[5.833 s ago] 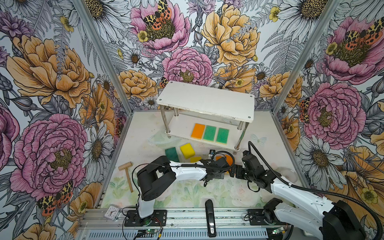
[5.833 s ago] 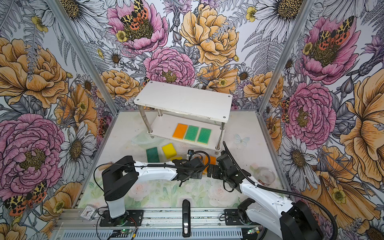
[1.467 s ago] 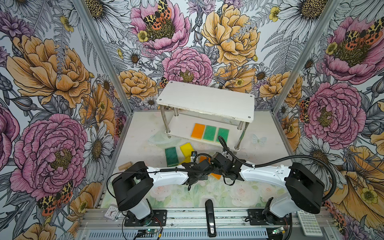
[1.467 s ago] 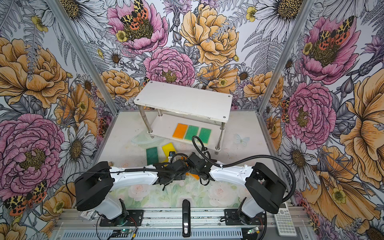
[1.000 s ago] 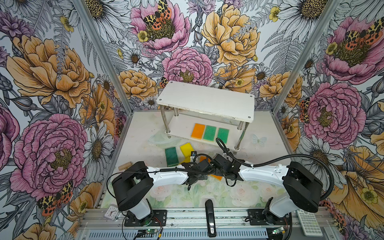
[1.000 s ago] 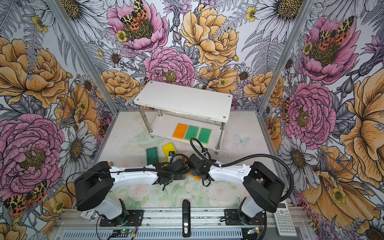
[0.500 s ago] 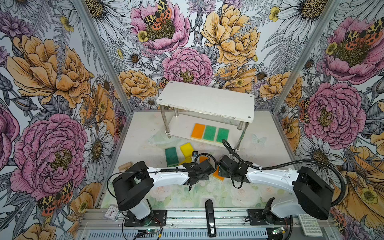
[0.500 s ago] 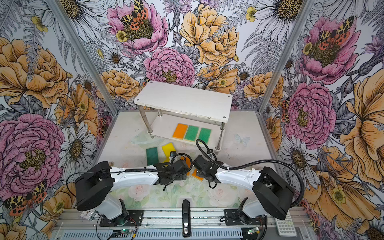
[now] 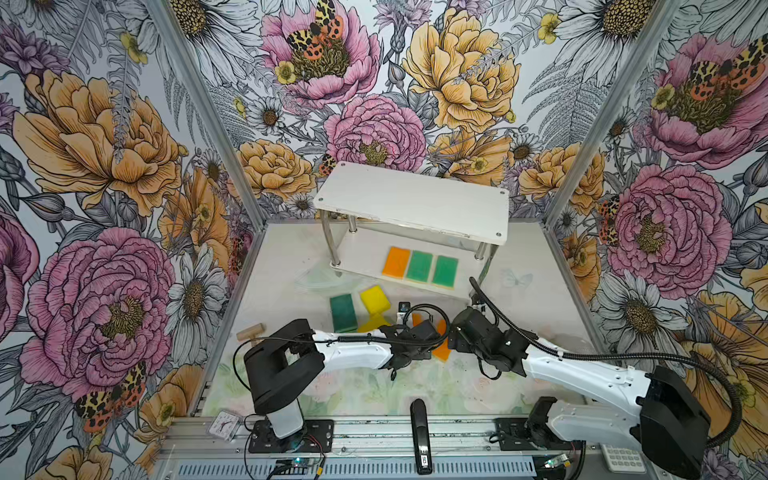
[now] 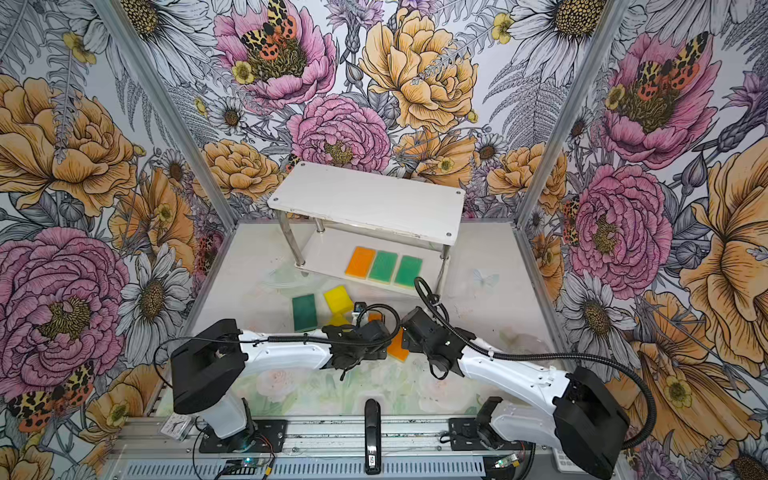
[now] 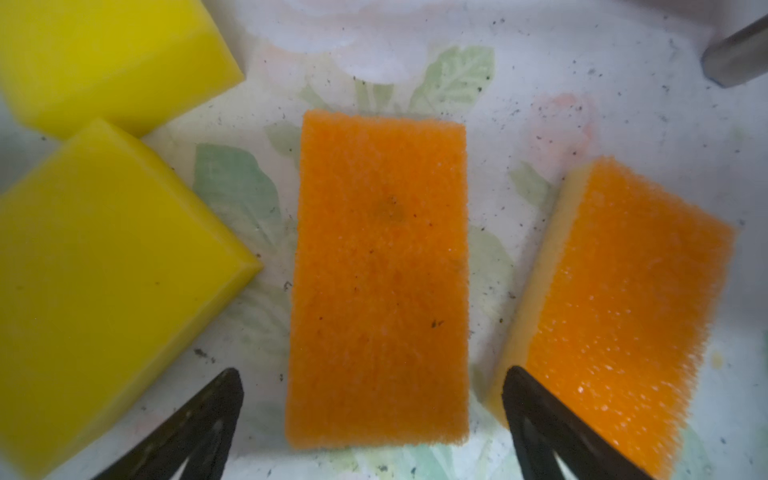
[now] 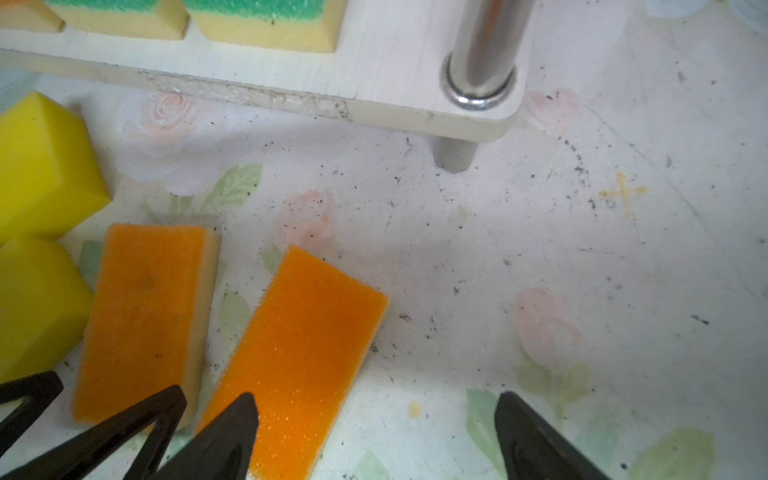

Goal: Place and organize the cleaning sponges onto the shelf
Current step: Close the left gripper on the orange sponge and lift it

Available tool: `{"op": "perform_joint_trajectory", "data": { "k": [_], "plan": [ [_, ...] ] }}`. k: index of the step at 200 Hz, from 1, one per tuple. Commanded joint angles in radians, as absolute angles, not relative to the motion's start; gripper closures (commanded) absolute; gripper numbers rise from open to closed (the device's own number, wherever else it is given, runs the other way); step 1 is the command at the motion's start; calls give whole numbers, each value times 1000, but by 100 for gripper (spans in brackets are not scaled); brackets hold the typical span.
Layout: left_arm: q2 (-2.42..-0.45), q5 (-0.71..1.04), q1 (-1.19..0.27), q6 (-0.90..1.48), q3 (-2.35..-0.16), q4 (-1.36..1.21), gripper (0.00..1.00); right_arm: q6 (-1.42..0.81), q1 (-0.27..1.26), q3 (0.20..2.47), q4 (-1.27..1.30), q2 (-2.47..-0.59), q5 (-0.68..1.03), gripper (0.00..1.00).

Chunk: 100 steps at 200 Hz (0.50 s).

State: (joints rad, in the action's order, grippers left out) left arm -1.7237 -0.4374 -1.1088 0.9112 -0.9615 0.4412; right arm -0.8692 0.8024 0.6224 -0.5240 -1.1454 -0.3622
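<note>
- Orange sponge (image 11: 380, 282), a rectangle with a coarse fibrous top, lies flat on the table (image 11: 582, 83) between the spread, empty jaws of the left gripper (image 11: 370, 428).
- Second orange sponge (image 12: 299, 353) lies askew beside it, and the right gripper (image 12: 378, 415) gapes over its end, holding nothing.
- Smooth yellow blocks (image 11: 104, 270) are cut off by the edge of the left wrist view.
- Shelf (image 9: 411, 203) stands behind, with three sponges (image 9: 419, 266) on its lower board.
- Both arms reach low, and their wrists meet mid-table.

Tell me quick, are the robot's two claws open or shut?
Left gripper: open, empty, straddling an orange rectangular foam sponge.
Right gripper: open, empty.
</note>
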Motion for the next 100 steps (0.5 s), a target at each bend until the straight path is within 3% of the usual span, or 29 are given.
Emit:
{"op": "perform_joint_trajectory", "data": {
  "k": [1, 25, 100],
  "plan": [
    [-1752, -460, -1115, 932, -983, 418, 1, -855, 798, 601, -526, -1101, -351, 8],
    [-1755, -470, -1117, 934, -982, 418, 3, -853, 758, 585, -526, -1076, -347, 8],
    [-1771, -462, -1116, 922, -977, 401, 22, -853, 741, 575, -526, -1077, -337, 8]
  ]
}}
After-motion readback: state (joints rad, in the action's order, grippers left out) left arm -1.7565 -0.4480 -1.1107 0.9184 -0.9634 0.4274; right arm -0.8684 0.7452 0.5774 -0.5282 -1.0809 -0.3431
